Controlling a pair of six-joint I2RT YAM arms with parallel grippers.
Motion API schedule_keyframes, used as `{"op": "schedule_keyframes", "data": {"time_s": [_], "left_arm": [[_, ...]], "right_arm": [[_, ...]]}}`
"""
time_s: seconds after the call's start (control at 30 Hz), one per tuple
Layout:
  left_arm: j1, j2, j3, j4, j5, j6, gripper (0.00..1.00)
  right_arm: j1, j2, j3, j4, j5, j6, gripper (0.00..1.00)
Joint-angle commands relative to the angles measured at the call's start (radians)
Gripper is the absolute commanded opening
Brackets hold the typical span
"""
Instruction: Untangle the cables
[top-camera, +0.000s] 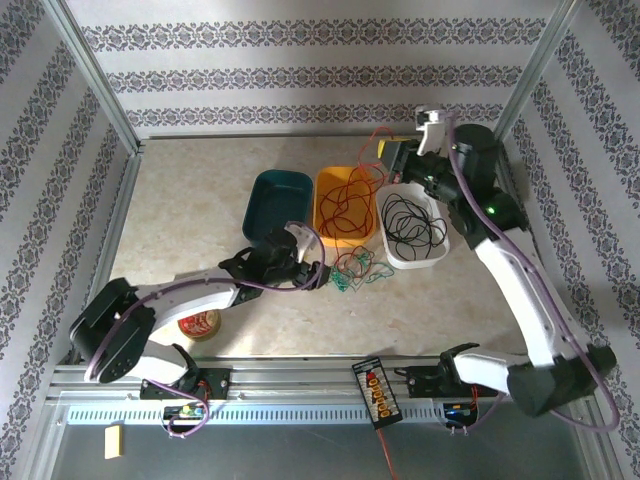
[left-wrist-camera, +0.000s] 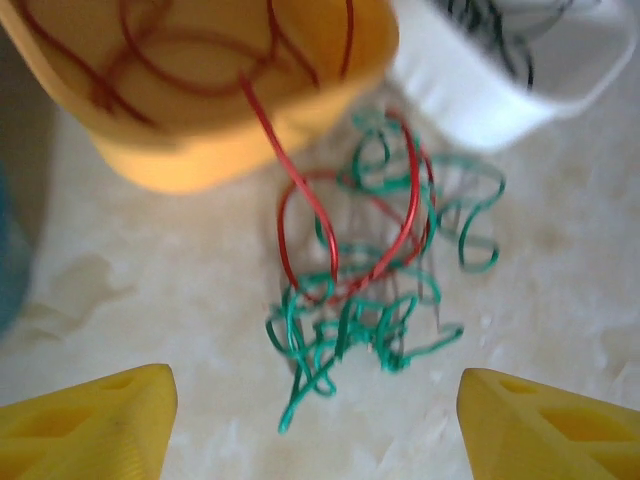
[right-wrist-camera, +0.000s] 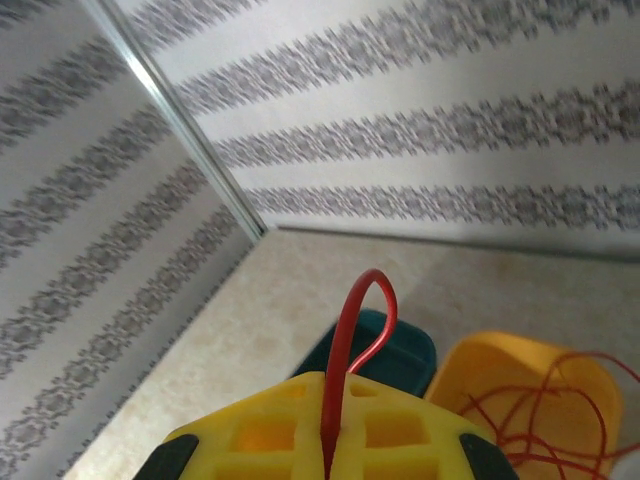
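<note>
Partly done, I judge — black cables (top-camera: 410, 222) sit in the white tray (top-camera: 412, 264). My right gripper (right-wrist-camera: 325, 430) pinches a red cable (right-wrist-camera: 346, 340); my left gripper (left-wrist-camera: 318, 420) gapes, empty, over the green-red tangle (left-wrist-camera: 370, 290) on the table (top-camera: 200, 200).

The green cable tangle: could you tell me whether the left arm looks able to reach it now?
Probably yes: the left end effector is open just short of the green cable, bare table between; red cable loops through it.
</note>
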Motion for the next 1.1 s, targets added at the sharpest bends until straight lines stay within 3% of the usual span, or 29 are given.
{"op": "schedule_keyframes", "data": {"time_s": [0.0,0.17,0.27,0.5,1.07], "left_arm": [[0.008,-0.049,-0.01,0.093,-0.154,-0.088,0.75],[0.007,-0.09,-0.041,0.095,-0.283,-0.129,0.75],[0.007,-0.096,-0.058,0.088,-0.303,-0.143,0.75],[0.006,-0.11,-0.085,0.09,-0.311,-0.195,0.75],[0.005,-0.084,-0.039,0.058,-0.285,-0.173,0.75]], "right_arm": [[-0.012,0.074,0.011,0.022,0.059,-0.023,0.0],[-0.014,0.244,-0.012,0.055,0.109,-0.033,0.0],[-0.015,0.373,-0.001,0.065,0.124,-0.013,0.0],[-0.014,0.661,0.095,0.043,-0.024,0.084,0.0],[0.026,0.93,0.329,-0.105,-0.033,0.12,0.05]]}}
